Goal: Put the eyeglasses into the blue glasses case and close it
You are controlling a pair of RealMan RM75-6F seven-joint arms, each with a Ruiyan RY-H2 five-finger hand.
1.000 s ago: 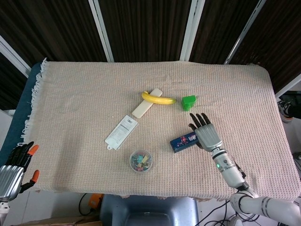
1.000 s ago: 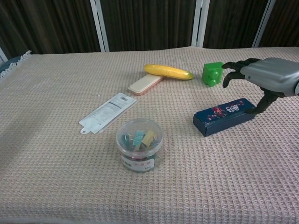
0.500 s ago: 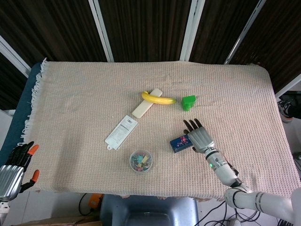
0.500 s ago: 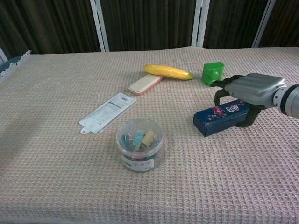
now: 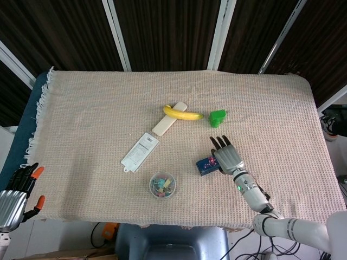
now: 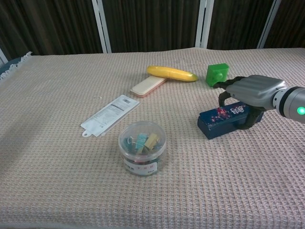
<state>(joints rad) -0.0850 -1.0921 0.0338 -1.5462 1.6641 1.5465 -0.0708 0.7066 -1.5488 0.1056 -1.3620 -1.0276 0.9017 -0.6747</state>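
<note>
The blue glasses case point(image 5: 205, 164) point(image 6: 218, 121) lies closed on the woven cloth, right of centre. My right hand point(image 5: 228, 157) point(image 6: 252, 89) covers its right end, with the fingers arched over the far edge and the thumb against the near side, gripping it. No eyeglasses show in either view. My left hand point(image 5: 14, 198) hangs off the table's front left corner, holding nothing, its fingers apart.
A green block point(image 5: 217, 117) point(image 6: 217, 75) stands just beyond the right hand. A banana point(image 5: 182, 114) and a cream flat case point(image 5: 169, 126) lie at the centre back. A white packet point(image 5: 140, 152) and a clear tub of clips point(image 5: 162, 185) sit to the left of the blue case.
My right hand has come down and leftward from above the case's right end onto it, and its fingers have closed around it. The left hand has not moved.
</note>
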